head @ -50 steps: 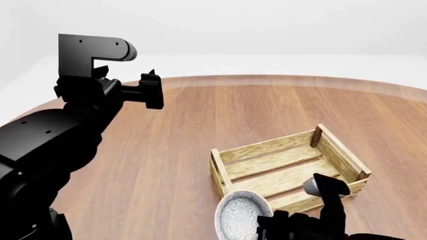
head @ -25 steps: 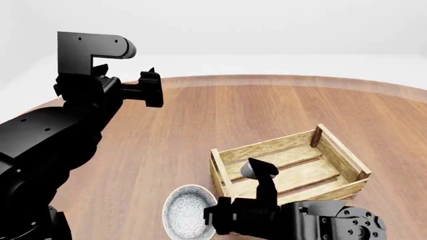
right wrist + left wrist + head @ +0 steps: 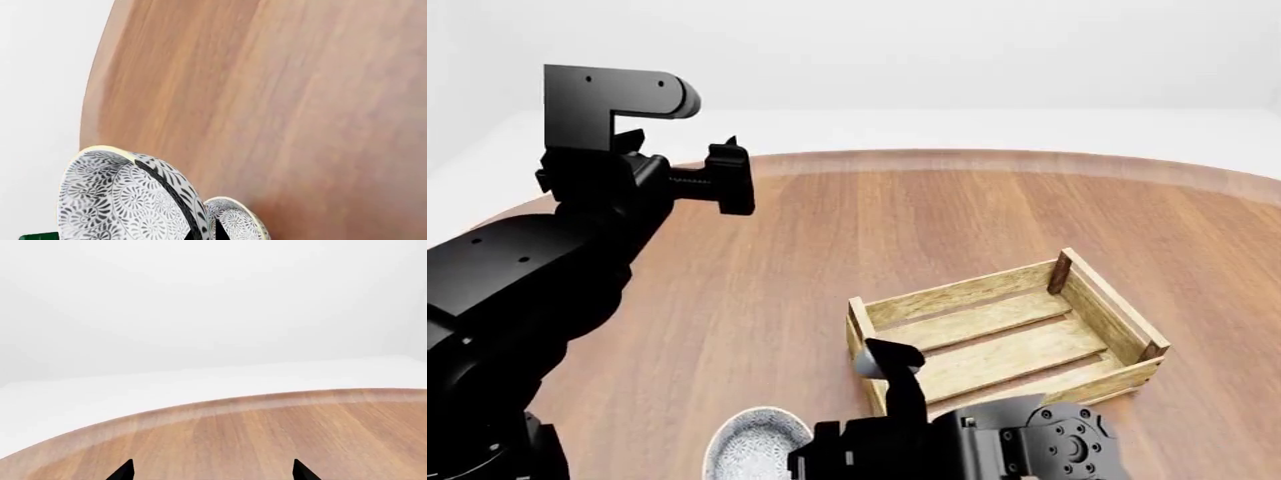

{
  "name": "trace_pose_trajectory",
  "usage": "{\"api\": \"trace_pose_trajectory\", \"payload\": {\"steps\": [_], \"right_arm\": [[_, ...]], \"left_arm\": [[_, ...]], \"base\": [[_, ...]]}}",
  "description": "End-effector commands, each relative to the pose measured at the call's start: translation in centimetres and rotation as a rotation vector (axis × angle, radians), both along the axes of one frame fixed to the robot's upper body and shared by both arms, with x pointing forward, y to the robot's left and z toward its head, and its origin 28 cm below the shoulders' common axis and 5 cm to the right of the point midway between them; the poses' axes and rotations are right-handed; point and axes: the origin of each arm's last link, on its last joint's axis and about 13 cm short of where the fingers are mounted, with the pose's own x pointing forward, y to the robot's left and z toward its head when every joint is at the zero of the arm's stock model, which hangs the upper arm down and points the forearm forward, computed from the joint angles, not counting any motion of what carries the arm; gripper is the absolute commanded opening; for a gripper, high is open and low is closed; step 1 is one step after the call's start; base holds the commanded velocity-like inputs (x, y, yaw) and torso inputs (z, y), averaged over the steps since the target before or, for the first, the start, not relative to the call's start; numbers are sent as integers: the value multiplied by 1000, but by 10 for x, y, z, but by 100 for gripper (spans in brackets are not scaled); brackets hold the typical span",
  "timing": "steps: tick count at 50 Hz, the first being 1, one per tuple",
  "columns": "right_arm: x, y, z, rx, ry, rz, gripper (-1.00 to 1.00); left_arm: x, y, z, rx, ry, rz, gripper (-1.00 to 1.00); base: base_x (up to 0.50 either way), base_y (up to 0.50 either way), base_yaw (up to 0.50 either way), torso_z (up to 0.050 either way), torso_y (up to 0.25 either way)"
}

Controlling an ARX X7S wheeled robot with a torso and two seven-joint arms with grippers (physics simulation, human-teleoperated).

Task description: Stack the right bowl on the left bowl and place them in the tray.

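Note:
My right gripper (image 3: 817, 452) is shut on the rim of a white bowl with a black floral pattern (image 3: 751, 447), low near the table's front edge and left of the tray. In the right wrist view the held bowl (image 3: 120, 197) stands on edge between the gripper's (image 3: 205, 234) fingers, and a second patterned bowl (image 3: 235, 220) shows just beyond it. That second bowl does not show in the head view. The tray (image 3: 1101, 300), a light-wood slatted crate, sits at the right with nothing in it. My left gripper (image 3: 731, 180) is raised at the far left, open and empty (image 3: 213, 472).
The round brown wooden table (image 3: 827, 250) has its curved far edge (image 3: 220, 402) ahead of the left gripper. The right arm's black body (image 3: 1014, 445) covers the tray's near left corner.
My right gripper has carried the bowl leftward, from the tray's front edge to a spot left of the tray. The left arm and the tray have not moved.

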Motion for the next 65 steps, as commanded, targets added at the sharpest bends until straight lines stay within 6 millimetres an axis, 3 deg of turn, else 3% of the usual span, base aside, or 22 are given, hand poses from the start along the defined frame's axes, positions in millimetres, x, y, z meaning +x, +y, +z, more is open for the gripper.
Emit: {"api": "trace_pose_trajectory", "payload": {"steps": [1, 24, 40, 65], "right_arm": [[-2, 4, -4, 0, 40, 44, -100], [-7, 7, -18, -39, 101, 110, -100], [-7, 21, -26, -17, 107, 172, -100], [-1, 19, -42, -56, 154, 111, -100]], "left_arm": [[0, 0, -1, 1, 1, 2, 100], [1, 0, -1, 1, 3, 1, 100], [0, -1, -3, 4, 6, -5, 100], [0, 0, -1, -3, 6, -5, 100]], "base": [[0, 0, 0, 0, 0], [0, 0, 0, 0, 0], [0, 0, 0, 0, 0], [0, 0, 0, 0, 0]]}}
